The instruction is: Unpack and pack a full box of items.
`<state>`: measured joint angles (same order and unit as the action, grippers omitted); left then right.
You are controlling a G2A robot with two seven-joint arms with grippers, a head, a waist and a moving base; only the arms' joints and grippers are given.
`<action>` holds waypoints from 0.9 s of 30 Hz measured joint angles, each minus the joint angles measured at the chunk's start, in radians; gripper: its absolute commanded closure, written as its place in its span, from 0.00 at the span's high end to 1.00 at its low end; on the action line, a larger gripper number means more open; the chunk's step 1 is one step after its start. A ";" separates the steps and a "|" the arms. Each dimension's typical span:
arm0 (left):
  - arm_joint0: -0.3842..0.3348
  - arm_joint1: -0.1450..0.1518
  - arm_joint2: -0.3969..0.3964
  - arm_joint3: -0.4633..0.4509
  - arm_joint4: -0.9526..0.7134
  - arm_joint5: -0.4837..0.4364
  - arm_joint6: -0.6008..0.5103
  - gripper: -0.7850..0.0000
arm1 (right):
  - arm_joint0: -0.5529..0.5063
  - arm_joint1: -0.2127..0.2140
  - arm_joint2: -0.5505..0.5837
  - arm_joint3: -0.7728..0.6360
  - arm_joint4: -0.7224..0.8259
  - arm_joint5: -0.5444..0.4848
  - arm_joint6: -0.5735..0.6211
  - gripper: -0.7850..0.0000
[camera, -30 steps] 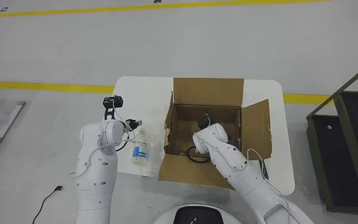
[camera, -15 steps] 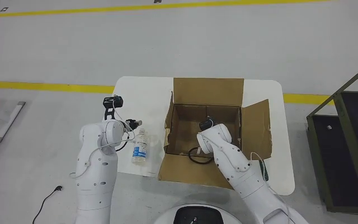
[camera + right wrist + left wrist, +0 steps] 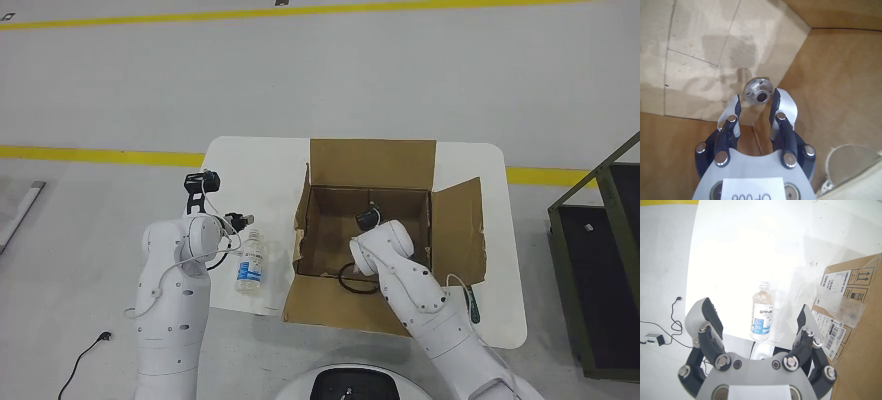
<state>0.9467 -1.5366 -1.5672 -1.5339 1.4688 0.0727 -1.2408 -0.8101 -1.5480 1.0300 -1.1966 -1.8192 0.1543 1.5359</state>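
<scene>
The right arm bends down into the box point(image 3: 372, 160). The right gripper point(image 3: 757, 93) is parted and holds nothing. A flange point(image 3: 758, 92) sits just past its tips, between them, seemingly on the box floor near a corner. The left arm is raised over the white table point(image 3: 250, 160) with the left gripper point(image 3: 755, 303) spread wide. A bottle point(image 3: 762, 313) lies below between the jaws, beside the box. Yellow lines point(image 3: 100, 155) cross the grey floor.

The white table point(image 3: 240, 165) carries an open cardboard box point(image 3: 372, 160) with its flaps spread outward. A clear bottle point(image 3: 249, 262) lies on its side just beside the box, toward the left arm, its base at the table's near edge. Clear film point(image 3: 804, 291) sits against the box's side facing the bottle.
</scene>
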 measured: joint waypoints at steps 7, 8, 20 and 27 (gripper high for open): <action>0.000 0.000 0.000 0.000 0.000 0.000 0.000 1.00 | 0.022 -0.032 0.015 0.080 -0.034 -0.015 0.000 0.49; 0.000 0.000 0.000 0.000 0.000 0.000 0.000 1.00 | 0.026 -0.038 0.017 0.093 -0.037 -0.016 0.000 0.49; 0.000 0.000 0.000 0.000 0.000 0.000 0.000 1.00 | 0.052 -0.088 0.052 0.186 -0.083 -0.016 0.000 0.49; 0.000 0.000 0.000 0.000 0.000 0.000 0.000 1.00 | 0.056 -0.110 0.082 0.212 -0.144 -0.021 0.000 0.48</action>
<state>0.9467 -1.5366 -1.5672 -1.5339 1.4688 0.0727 -1.2408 -0.7541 -1.6577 1.1125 -0.9849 -1.9629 0.1334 1.5359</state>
